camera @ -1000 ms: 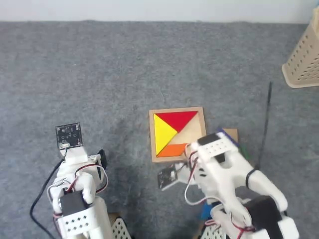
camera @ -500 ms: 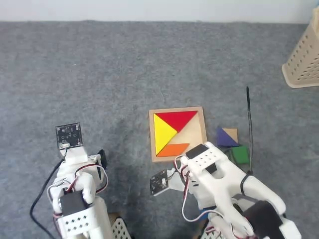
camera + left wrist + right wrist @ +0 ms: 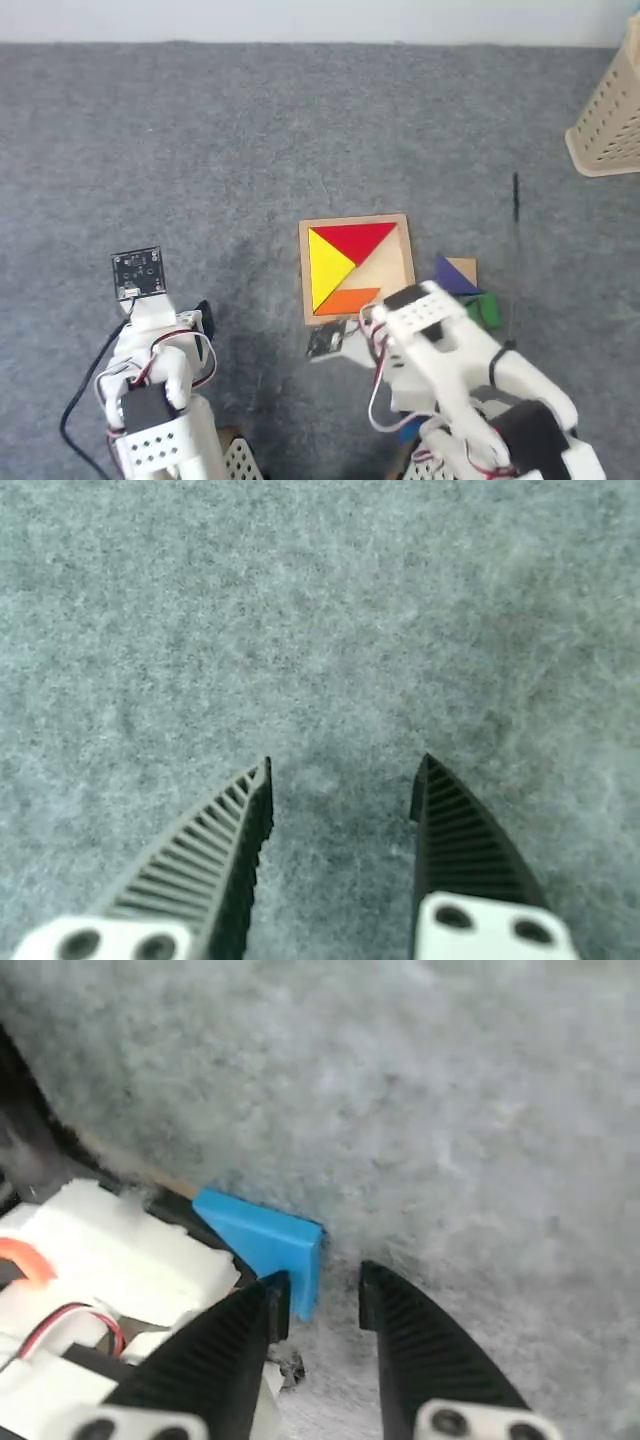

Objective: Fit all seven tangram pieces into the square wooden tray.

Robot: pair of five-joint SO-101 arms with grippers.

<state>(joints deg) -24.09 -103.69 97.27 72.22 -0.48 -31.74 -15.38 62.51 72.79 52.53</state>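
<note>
From above, the wooden tray (image 3: 356, 219) holds the red (image 3: 355, 241), yellow (image 3: 329, 268) and orange (image 3: 348, 299) pieces. The purple (image 3: 449, 277) and green (image 3: 487, 310) pieces lie beside it on the desk.

On the left wrist camera, my left hand (image 3: 345, 770) hangs fairly wide over bare desk.

The right wrist camera gives me what the arm covers from above. My right hand (image 3: 322, 1280) is narrowed and empty at the corner of the blue piece (image 3: 262, 1240), which is tucked against the arm's base. I judge a corner pinch could slip, or push the piece under the base.

Table covering (image 3: 200, 130): grey napped cloth, rough, matt. Tray (image 3: 388, 270): pale bare wood, matt. Red piece (image 3: 355, 240), yellow piece (image 3: 328, 270), orange piece (image 3: 350, 300): smooth, painted. Basket (image 3: 610, 110), 2 o'clock: perforated, probably plastic. Left gripper (image 3: 345, 770) fingers (image 3: 235, 860): dark ribbed plastic. Arm shells (image 3: 160, 430): smooth white plastic.
</note>
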